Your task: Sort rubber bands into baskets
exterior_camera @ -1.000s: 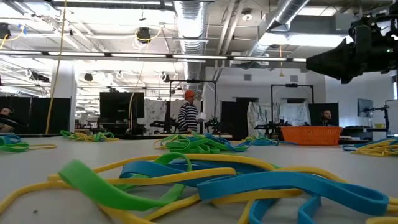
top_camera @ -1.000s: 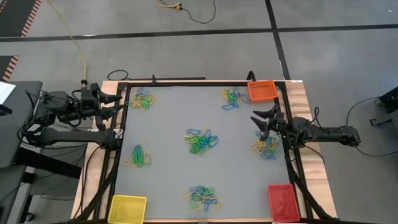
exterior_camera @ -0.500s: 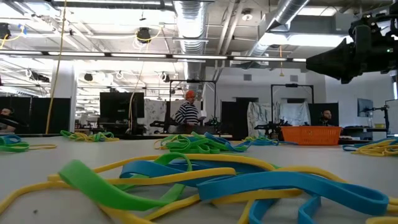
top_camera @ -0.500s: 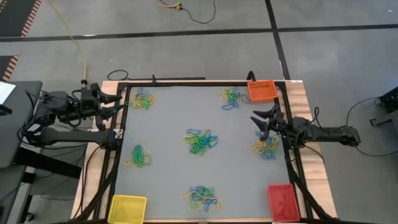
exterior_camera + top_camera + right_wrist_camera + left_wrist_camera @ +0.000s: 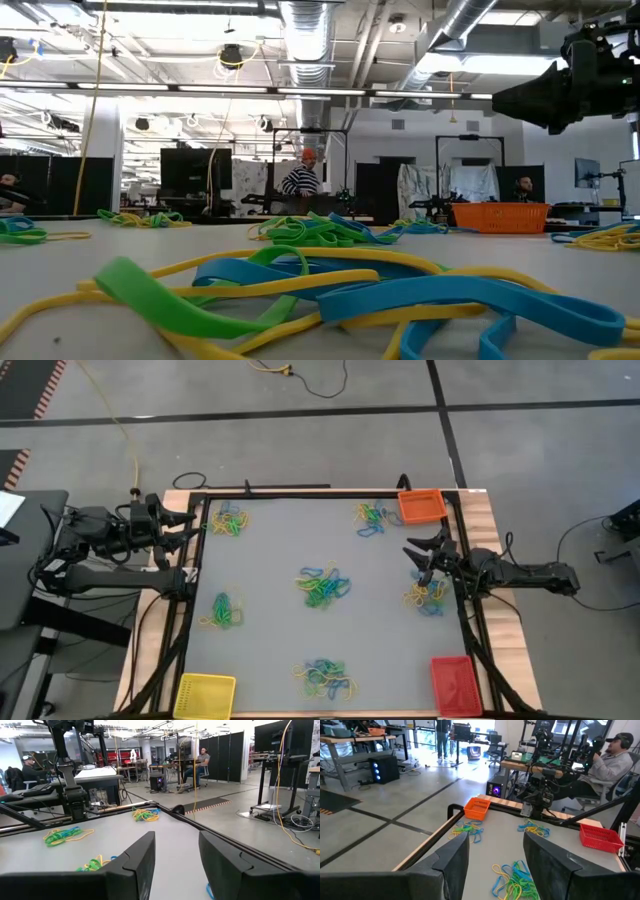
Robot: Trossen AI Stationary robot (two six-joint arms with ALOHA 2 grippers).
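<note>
Rubber bands in yellow, green and blue lie in several small heaps on the grey mat: one in the middle (image 5: 323, 586), two at the far side (image 5: 230, 520) (image 5: 372, 518), one at the left (image 5: 221, 612), one at the right (image 5: 428, 596) and one at the near side (image 5: 325, 676). The orange basket (image 5: 421, 506) stands at the far right corner, the yellow basket (image 5: 205, 695) at the near left, the red basket (image 5: 452, 684) at the near right. My left gripper (image 5: 184, 527) is open at the mat's far left edge. My right gripper (image 5: 421, 554) is open at the right edge, just beyond the right heap.
A black frame (image 5: 300, 492) borders the mat on the wooden table. A yellow cable (image 5: 110, 420) runs over the floor beyond the table. In the low view the near heap (image 5: 330, 290) fills the foreground, and people stand in the room behind.
</note>
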